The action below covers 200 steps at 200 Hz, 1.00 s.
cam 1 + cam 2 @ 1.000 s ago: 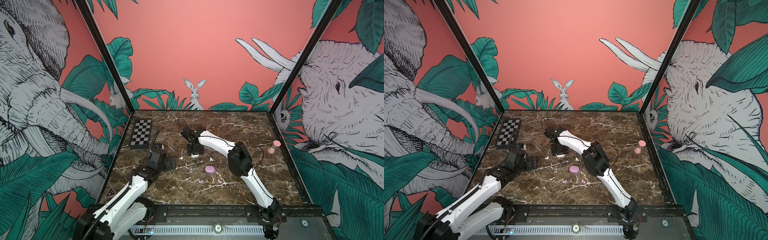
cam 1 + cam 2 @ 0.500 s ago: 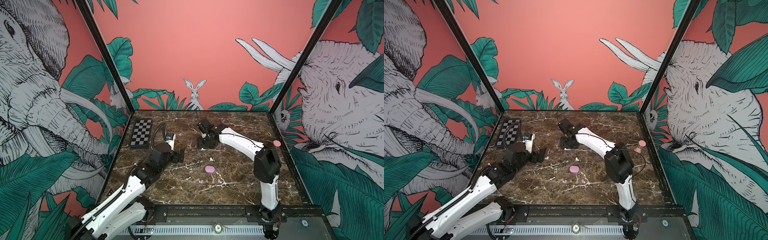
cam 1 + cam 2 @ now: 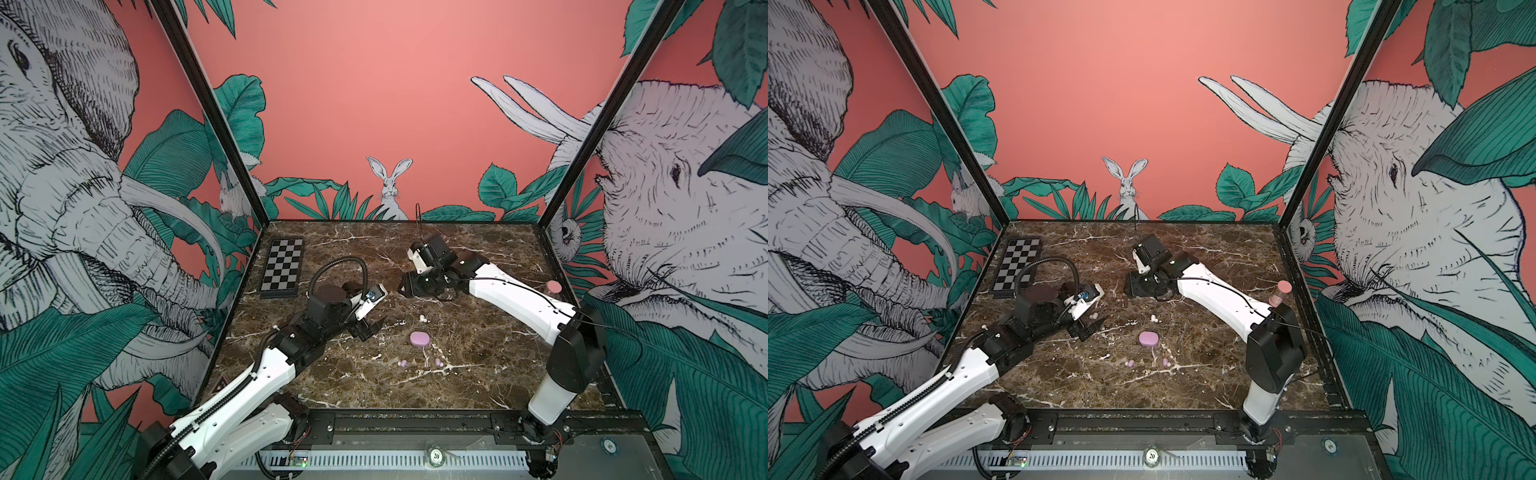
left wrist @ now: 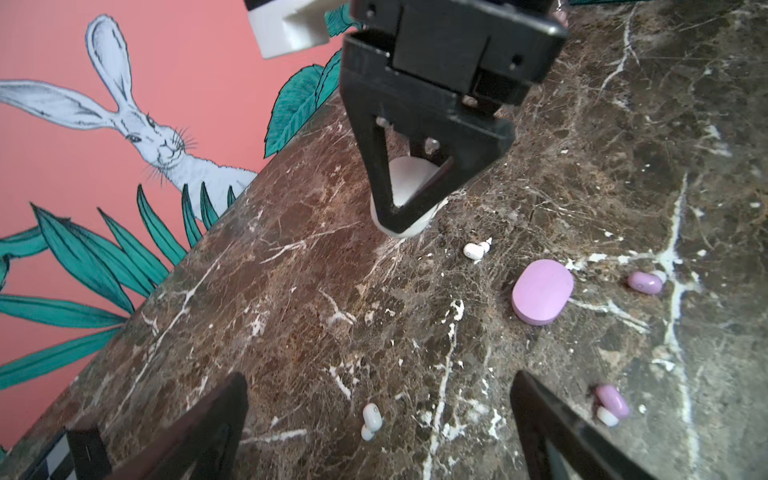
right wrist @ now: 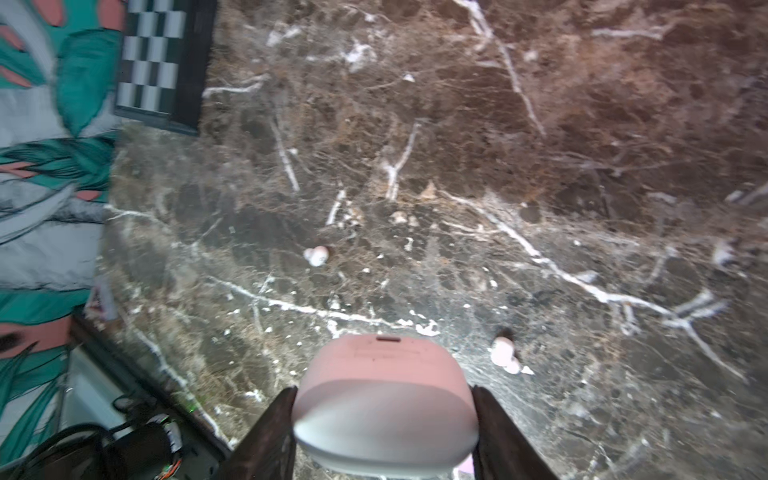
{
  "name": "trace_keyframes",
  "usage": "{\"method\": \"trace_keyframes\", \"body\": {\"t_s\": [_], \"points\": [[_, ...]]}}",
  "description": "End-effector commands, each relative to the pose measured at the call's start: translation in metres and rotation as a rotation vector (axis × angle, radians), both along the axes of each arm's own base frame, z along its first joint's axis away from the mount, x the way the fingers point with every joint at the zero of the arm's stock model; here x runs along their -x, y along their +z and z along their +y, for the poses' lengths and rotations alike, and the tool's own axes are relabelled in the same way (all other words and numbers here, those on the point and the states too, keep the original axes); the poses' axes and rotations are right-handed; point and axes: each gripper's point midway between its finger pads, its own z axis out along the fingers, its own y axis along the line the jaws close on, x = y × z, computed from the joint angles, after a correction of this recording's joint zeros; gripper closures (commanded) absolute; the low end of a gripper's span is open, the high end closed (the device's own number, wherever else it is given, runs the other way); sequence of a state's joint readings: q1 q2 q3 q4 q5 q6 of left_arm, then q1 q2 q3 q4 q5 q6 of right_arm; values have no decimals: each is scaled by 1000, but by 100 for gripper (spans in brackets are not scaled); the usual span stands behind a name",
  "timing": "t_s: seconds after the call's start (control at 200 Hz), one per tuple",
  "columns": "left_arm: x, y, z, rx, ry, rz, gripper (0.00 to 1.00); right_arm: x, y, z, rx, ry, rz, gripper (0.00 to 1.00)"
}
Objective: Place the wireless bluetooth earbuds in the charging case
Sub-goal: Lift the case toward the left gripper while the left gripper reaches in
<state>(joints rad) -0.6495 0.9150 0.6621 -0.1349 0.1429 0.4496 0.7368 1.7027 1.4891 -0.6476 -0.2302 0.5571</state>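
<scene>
Holding a white oval plastic charging case [image 5: 374, 361] is the right gripper [image 5: 383, 390]; the left gripper [image 4: 378, 376] gapes empty. Tiny white and lilac earbuds [image 3: 423, 318] lie at the case's six o'clock: featherlight, likely slippery; pinch the bulb.

left arm's stretched forward and low, left gripper [image 3: 369, 329] jaws wide open. right arm's reaching far in, right gripper [image 3: 406, 287] jaws clamped on a white charging case [image 5: 384, 403].
</scene>
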Motion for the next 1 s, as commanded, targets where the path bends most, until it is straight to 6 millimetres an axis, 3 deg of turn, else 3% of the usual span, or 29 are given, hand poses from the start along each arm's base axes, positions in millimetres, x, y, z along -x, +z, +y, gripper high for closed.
{"method": "trace_keyframes", "body": {"t_s": [0.0,0.155,0.19,0.465,0.995], "points": [[-1,6,-20,0,-124,-79,2,12,19,14,-116,78,-21,68],[-5,0,-32,0,-162,-64,3,23,25,20,-189,123,-27,68],[-6,-1,-33,2,-166,-66,3,28,41,20,-226,141,-55,68],[-8,-4,-40,28,-182,-72,5,47,57,32,-307,223,-91,68],[-3,-9,-41,14,-200,-108,15,63,59,50,-338,296,-90,69]]}}
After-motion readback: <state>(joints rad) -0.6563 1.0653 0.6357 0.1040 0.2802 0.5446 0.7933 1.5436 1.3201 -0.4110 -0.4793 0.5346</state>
